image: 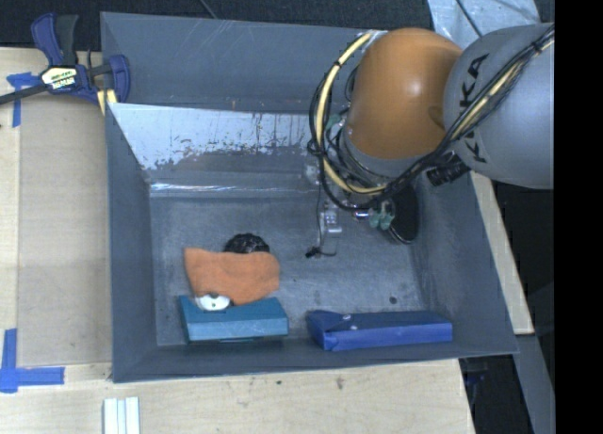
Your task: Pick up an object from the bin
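The pincer hangs over a bare part of the bin floor. Whether it is spread or pressed together, I cannot tell. Closest to it, at its left in the view, lie a small black lump and, touching that, an orange cloth. I judge the cloth soft and light, best pinched at a raised fold. Its long axis runs left to right, one end toward the pincer. Below the pincer lies a long dark blue box, probably stiff.
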Tool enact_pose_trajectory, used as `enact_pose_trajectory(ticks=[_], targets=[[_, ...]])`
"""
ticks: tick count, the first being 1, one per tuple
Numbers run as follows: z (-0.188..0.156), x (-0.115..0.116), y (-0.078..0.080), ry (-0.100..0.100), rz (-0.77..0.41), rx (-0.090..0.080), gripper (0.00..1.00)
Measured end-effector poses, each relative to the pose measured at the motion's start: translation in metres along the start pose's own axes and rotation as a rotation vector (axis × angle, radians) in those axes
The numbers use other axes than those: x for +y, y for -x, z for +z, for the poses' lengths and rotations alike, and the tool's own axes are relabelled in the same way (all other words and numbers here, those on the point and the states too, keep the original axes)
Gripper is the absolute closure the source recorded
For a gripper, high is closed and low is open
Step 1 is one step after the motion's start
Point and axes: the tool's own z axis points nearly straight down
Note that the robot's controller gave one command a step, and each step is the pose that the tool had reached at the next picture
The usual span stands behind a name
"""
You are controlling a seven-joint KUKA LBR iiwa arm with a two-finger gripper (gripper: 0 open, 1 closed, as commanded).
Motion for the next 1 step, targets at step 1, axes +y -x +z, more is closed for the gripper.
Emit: enact_pose_trajectory(ticks=[1], targets=[[-0.0050, -0.0001, 0.0014, 0.001, 0.001, -0.008, 0.00]])
